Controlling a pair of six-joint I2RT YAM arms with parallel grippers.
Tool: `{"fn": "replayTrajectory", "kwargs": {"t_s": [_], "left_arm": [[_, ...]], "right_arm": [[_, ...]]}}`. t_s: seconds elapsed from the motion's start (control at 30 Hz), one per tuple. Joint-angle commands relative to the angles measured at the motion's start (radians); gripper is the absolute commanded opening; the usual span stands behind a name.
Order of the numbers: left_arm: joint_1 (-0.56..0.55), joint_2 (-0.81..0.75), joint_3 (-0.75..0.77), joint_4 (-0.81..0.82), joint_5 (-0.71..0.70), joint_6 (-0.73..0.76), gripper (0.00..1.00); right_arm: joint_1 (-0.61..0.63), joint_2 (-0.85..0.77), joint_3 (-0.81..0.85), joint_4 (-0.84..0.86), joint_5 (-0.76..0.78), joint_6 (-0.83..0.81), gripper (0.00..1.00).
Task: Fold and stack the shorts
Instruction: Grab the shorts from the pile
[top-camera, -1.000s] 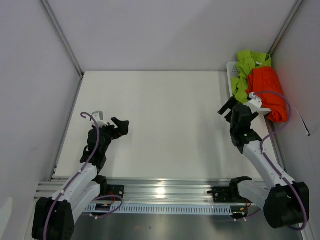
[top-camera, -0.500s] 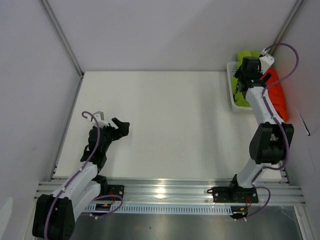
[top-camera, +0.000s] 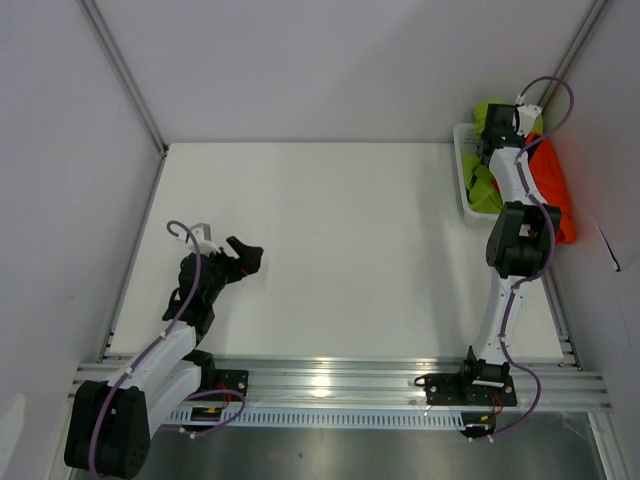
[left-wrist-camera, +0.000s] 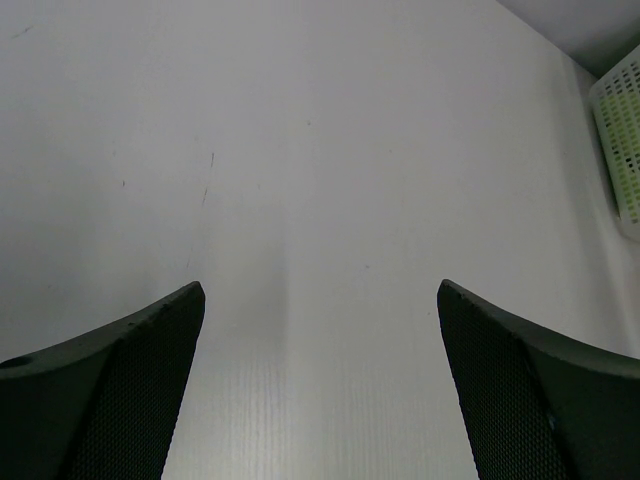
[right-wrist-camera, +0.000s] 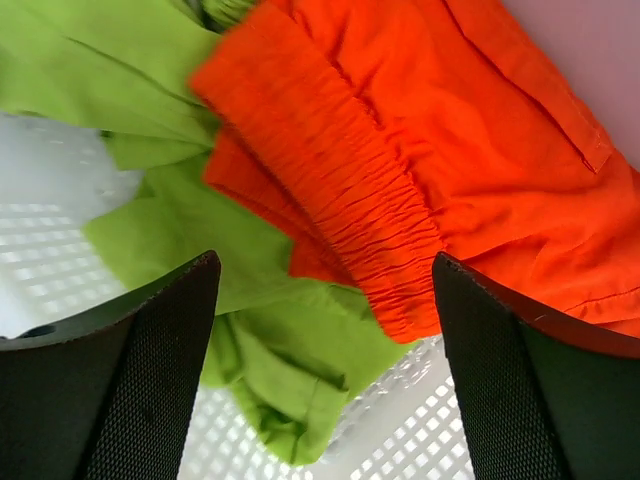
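Observation:
The orange-red shorts (top-camera: 555, 185) and the lime green shorts (top-camera: 482, 185) lie bunched together in the white mesh basket (top-camera: 464, 190) at the far right. In the right wrist view the orange shorts (right-wrist-camera: 470, 130), elastic waistband showing, overlap the green shorts (right-wrist-camera: 290, 350). My right gripper (top-camera: 497, 128) is open, reaching over the basket just above both pairs (right-wrist-camera: 320, 290), holding nothing. My left gripper (top-camera: 245, 256) is open and empty, low over the bare table at the near left (left-wrist-camera: 320, 300).
The white table (top-camera: 330, 230) is walled on the left, back and right. The basket's mesh floor (right-wrist-camera: 480, 430) shows under the clothes, and its edge shows in the left wrist view (left-wrist-camera: 622, 130). A metal rail (top-camera: 320, 380) runs along the near edge.
My right arm has swung from the table's right side up and back, stretching over the basket above the shorts. The left arm has stayed in place.

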Motion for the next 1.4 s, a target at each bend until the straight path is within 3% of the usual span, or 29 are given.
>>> {"fn": "replayTrajectory", "kwargs": {"t_s": [0.0,0.2,0.37,0.43,0.47,0.5,0.53,0.77,1.03,1.23,1.27,1.3,1.33,1.37], "left_arm": [[-0.003,0.005,0.04,0.027,0.025,-0.022,0.99],[-0.004,0.011,0.044,0.029,0.03,-0.019,0.99],[-0.006,0.027,0.047,0.036,0.036,-0.017,0.99],[-0.006,0.042,0.054,0.035,0.039,-0.017,0.99],[-0.008,0.05,0.054,0.035,0.042,-0.016,0.99],[-0.008,0.053,0.056,0.036,0.044,-0.016,0.99],[-0.008,0.056,0.057,0.036,0.045,-0.017,0.99],[-0.023,0.05,0.062,0.038,0.052,-0.008,0.98],[-0.037,0.016,0.062,0.024,0.05,0.0,0.99],[-0.044,0.01,0.062,0.021,0.047,0.003,0.99],[-0.044,0.01,0.066,0.02,0.048,0.003,0.99],[-0.044,0.011,0.068,0.018,0.05,0.003,0.99],[-0.046,0.014,0.07,0.018,0.053,0.003,0.99],[-0.047,0.014,0.068,0.018,0.053,0.003,0.99]], "right_arm": [[-0.031,0.035,0.062,-0.013,0.004,-0.031,0.87],[-0.041,0.141,0.134,-0.015,0.054,-0.042,0.83],[-0.068,0.169,0.136,0.002,0.053,-0.03,0.62],[-0.073,0.173,0.138,0.003,0.048,-0.025,0.35],[-0.074,0.17,0.138,0.003,0.048,-0.025,0.11],[-0.074,0.16,0.138,0.005,0.051,-0.019,0.02],[-0.074,0.147,0.134,0.006,0.056,-0.014,0.0],[-0.019,-0.069,-0.026,0.062,0.045,0.004,0.0],[0.054,-0.382,-0.207,0.143,-0.079,0.013,0.0],[0.061,-0.413,-0.197,0.096,-0.159,-0.009,0.0],[0.061,-0.402,-0.188,0.082,-0.157,-0.014,0.1],[0.059,-0.388,-0.172,0.068,-0.156,-0.02,0.37],[0.052,-0.37,-0.139,0.054,-0.148,-0.028,0.45],[0.047,-0.33,-0.125,0.031,-0.146,-0.037,0.47]]}}
